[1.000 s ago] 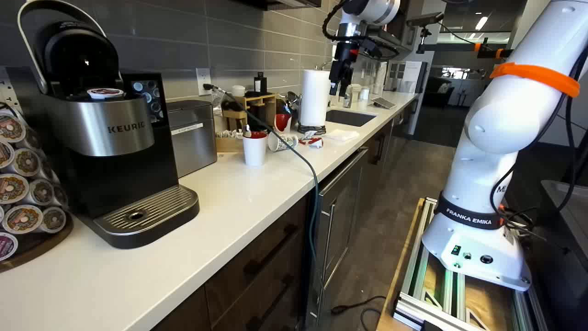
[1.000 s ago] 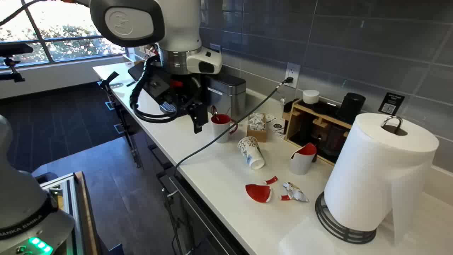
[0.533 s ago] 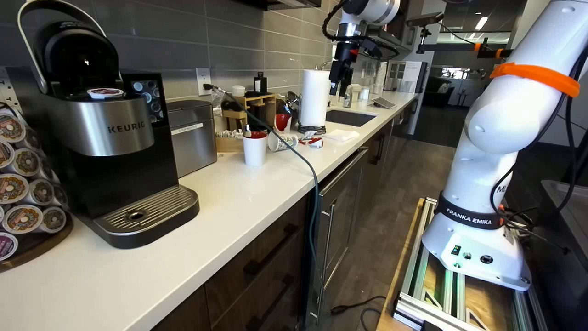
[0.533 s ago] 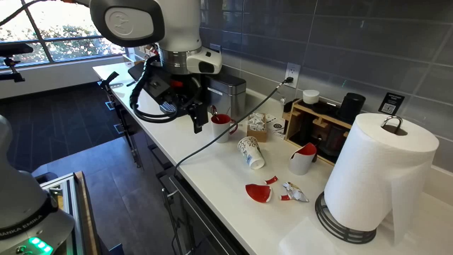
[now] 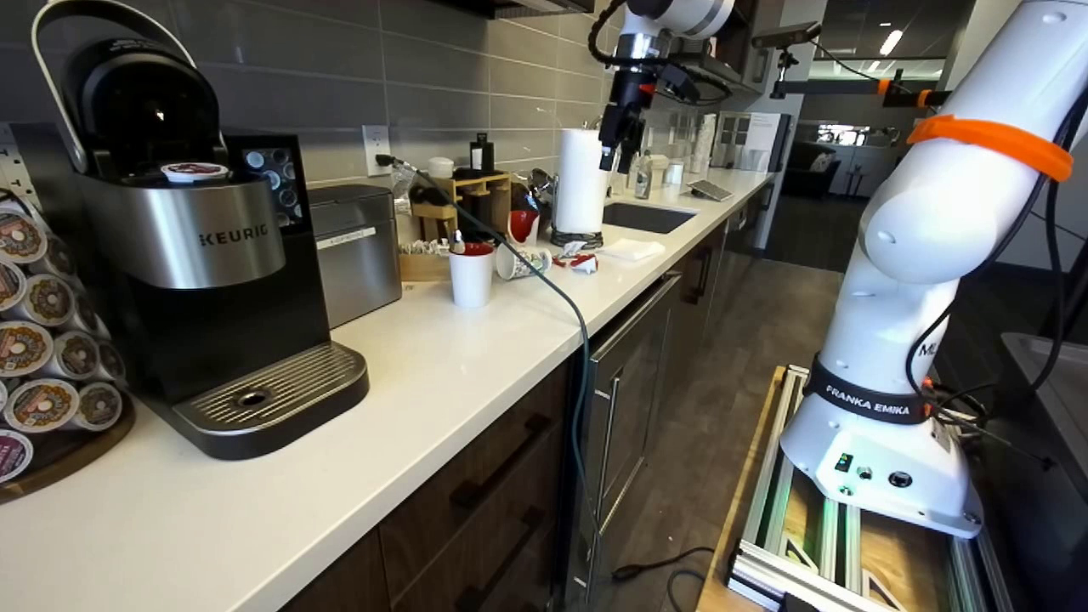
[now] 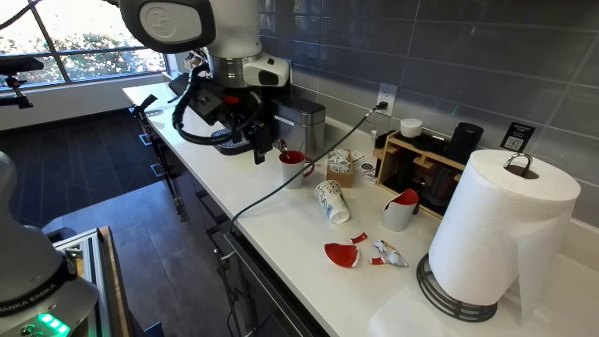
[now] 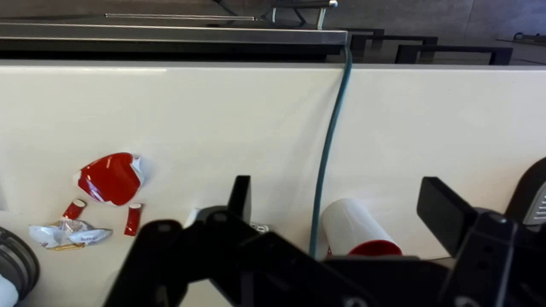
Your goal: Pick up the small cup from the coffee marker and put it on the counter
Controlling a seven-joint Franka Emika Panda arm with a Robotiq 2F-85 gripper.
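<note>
The small cup (image 5: 195, 172), whitish with a dark top, sits in the open head of the coffee marker (image 5: 212, 234), a black and silver machine at the left of an exterior view. Its drip tray (image 6: 232, 146) shows partly behind my arm in an exterior view. The counter (image 5: 442, 374) runs off-white along the wall. My gripper (image 7: 339, 189) hangs over the counter, pointing down, its fingers wide apart with nothing between them. In an exterior view the gripper (image 5: 617, 161) is well to the right of the machine. The wrist view does not show the small cup.
A grey box appliance (image 5: 355, 255) stands beside the machine, and a pod rack (image 5: 51, 348) on its far side. A cable (image 7: 326, 157) crosses the counter near a white mug (image 7: 352, 226). A paper cup (image 6: 332, 201), red shards (image 6: 342, 255) and a paper towel roll (image 6: 505, 234) follow.
My gripper has risen slightly and shifted a little toward the coffee marker over the last half second. The jaws stay open, and the things on the counter have not moved.
</note>
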